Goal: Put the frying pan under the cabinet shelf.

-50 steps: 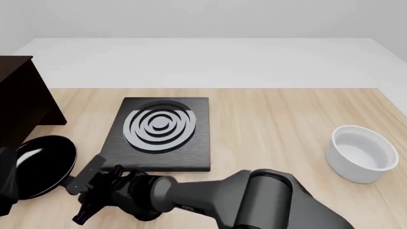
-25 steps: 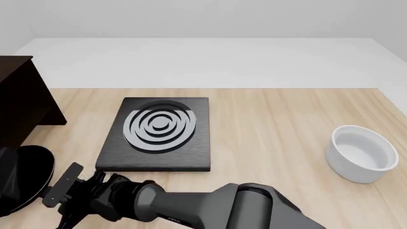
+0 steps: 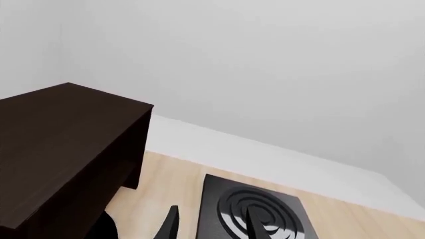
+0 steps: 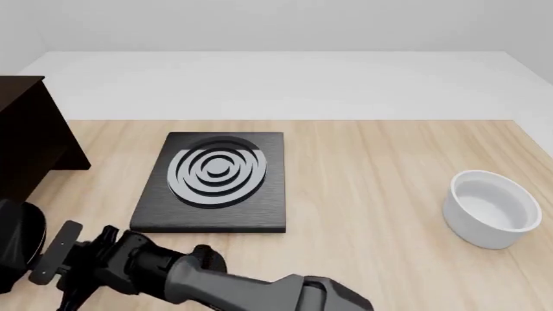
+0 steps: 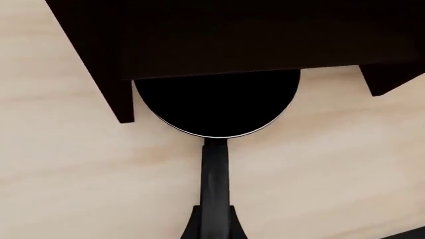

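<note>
the right arm (image 4: 225,285) reaches across the near edge of the table (image 4: 372,175) toward its left corner, and its gripper (image 5: 214,226) is clenched on the slim black handle (image 5: 214,174) of the pan (image 5: 216,107); in the right wrist view the two dark fingers (image 5: 194,226) press the handle from both sides close to the lens. the handle runs straight out from the gripper to the pan, whose black round body lies flat on the wood with most of it tucked beneath the dark cabinet (image 5: 219,37); only the near arc with its thin silvery rim pokes out between two cabinet legs. in the front view the pan (image 4: 19,243) shows just as a dark curved sliver at the left edge, right beside the cabinet (image 4: 30,139). the left gripper (image 3: 209,224) shows only as two dark fingertips (image 3: 169,226) at the bottom of its own view, spread apart with nothing between them, held above the table. farther out, the black slab (image 4: 216,184) with grey rings sits flat near the table's middle, and a white bowl (image 4: 491,207) stands well apart on the right side. beyond the table is a pale floor and wall.
</note>
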Controlling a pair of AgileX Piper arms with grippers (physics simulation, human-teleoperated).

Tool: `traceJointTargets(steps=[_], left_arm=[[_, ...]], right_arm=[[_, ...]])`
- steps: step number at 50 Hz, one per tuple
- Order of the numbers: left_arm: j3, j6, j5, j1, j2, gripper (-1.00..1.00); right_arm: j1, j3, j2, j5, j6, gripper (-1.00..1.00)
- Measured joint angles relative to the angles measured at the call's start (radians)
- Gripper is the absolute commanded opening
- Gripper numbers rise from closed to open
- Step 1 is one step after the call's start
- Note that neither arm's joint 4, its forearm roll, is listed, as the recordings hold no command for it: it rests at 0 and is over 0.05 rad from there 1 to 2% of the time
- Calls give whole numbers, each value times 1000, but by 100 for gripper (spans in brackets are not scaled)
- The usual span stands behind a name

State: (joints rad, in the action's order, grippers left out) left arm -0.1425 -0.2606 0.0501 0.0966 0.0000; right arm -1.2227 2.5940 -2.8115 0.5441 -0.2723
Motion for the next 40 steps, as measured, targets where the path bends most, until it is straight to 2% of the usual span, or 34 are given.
traceJointTargets(steps=[6, 7, 18, 35, 40], left_arm=[[-1, -3, -2, 2, 0, 100], [-2, -4, -2, 3, 0, 100], [-9, -8, -4, 1, 0, 100], [-19, -10, -1, -4, 0, 100], [-19, -11, 0, -8, 0, 100]], right_arm=[[2, 114, -47, 68, -25, -100], [2, 127, -53, 77, -29, 100], [1, 206, -97, 135, -44, 100], [-22, 237, -96, 168, -24, 100], [-30, 119, -27, 111, -17, 100]])
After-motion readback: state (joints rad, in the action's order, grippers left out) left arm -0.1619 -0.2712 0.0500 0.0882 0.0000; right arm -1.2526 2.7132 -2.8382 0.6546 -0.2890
